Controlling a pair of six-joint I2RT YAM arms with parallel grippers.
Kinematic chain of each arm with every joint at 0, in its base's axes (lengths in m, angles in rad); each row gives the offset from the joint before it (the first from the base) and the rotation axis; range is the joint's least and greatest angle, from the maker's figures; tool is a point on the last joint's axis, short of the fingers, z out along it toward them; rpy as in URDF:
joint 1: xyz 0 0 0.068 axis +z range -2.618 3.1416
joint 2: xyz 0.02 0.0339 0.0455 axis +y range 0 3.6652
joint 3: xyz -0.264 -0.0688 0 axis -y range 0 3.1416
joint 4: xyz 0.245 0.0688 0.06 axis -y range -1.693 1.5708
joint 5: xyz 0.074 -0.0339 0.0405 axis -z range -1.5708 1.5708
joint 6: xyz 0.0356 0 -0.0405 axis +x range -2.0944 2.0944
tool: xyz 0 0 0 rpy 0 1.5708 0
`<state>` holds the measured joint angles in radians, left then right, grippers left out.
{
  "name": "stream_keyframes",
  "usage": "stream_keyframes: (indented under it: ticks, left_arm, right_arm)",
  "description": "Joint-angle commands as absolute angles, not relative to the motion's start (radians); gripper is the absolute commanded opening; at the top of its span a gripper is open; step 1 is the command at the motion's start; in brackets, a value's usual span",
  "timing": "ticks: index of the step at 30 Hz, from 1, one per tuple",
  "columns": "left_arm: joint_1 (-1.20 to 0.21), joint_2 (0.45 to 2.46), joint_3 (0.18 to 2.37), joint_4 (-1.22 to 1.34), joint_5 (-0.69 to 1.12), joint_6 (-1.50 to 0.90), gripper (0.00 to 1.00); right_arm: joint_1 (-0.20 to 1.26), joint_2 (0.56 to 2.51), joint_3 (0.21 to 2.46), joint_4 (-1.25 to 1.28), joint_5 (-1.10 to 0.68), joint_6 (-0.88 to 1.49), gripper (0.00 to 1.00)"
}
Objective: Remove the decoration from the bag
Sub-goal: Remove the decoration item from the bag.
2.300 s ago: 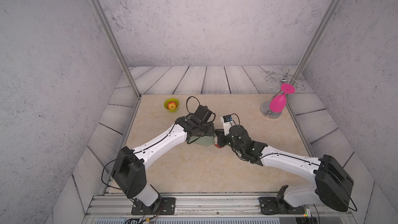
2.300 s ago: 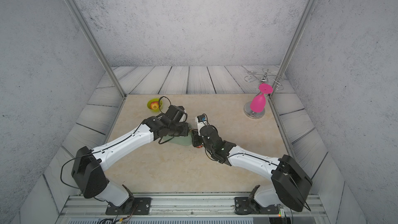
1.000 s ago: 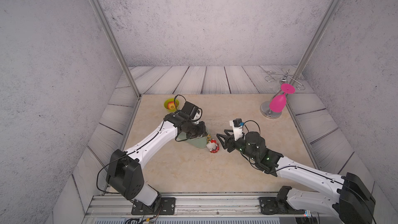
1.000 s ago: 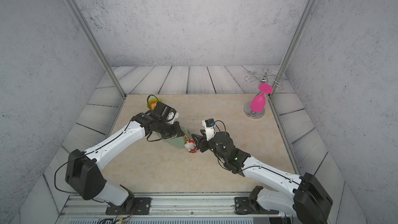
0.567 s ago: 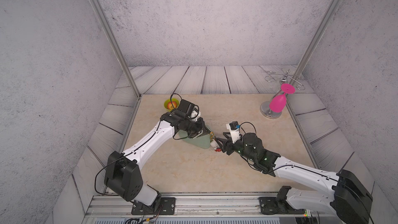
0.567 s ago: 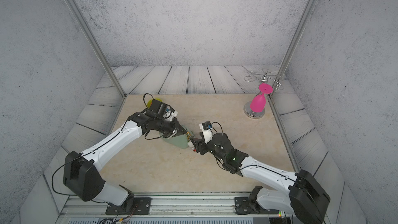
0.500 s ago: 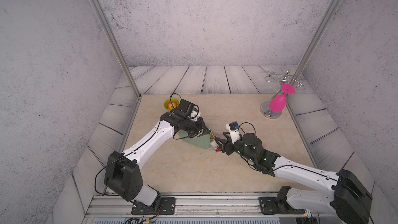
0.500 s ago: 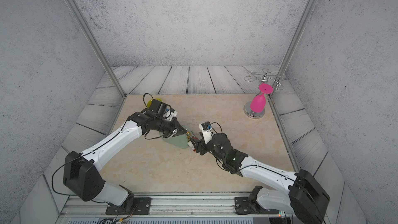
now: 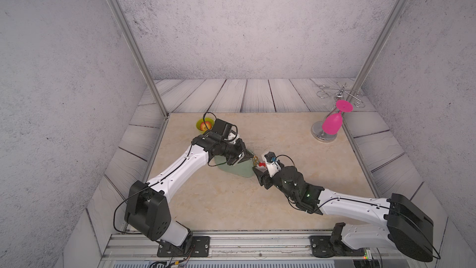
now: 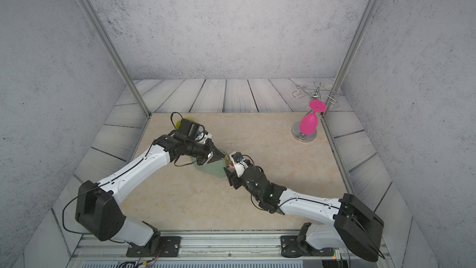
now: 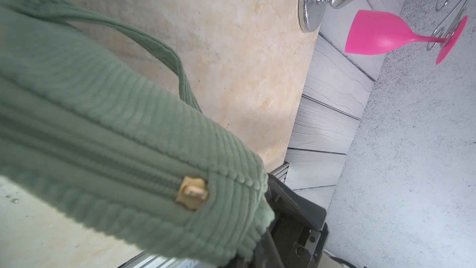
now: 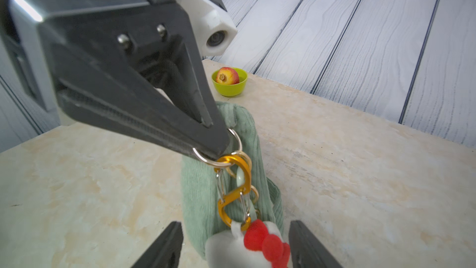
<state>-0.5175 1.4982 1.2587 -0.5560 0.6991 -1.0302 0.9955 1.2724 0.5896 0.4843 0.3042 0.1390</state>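
Sage-green bag was held by its gold ring in the closed left jaws; the decoration was flanked by the parted right jaws.

The soft ribbed sage-green fabric bag is one even green, strap included, with a dull gold zipper pull. The small white plush decoration wears a bright red bow. Its S-shaped metal clasp is orange-gold, and the thin pale-gold metal ring is lighter. The small round lime-green bowl holds a red-and-yellow fruit. The plastic goblet is hot pink and its mirror-chrome stand carries pink reflections. The tabletop is cream-beige with marbled mottling, the surrounding planks are pale grey with dark grain, and the walls are speckled grey. The left gripper and right gripper are black.
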Motion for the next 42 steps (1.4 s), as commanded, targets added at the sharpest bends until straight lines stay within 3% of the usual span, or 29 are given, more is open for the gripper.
stream_keyframes:
  ticks: [1,42]
  left_arm:
    - [-0.512,1.473,1.240,-0.508,0.729,-1.063,0.00]
    - [-0.506,1.462,1.211,-0.443,0.758,-1.130,0.00]
  right_arm:
    - [1.007,1.299,0.582,0.581,0.408,0.094,0.68]
    - [1.058,1.546,0.615,0.931,0.691,-0.062,0.62]
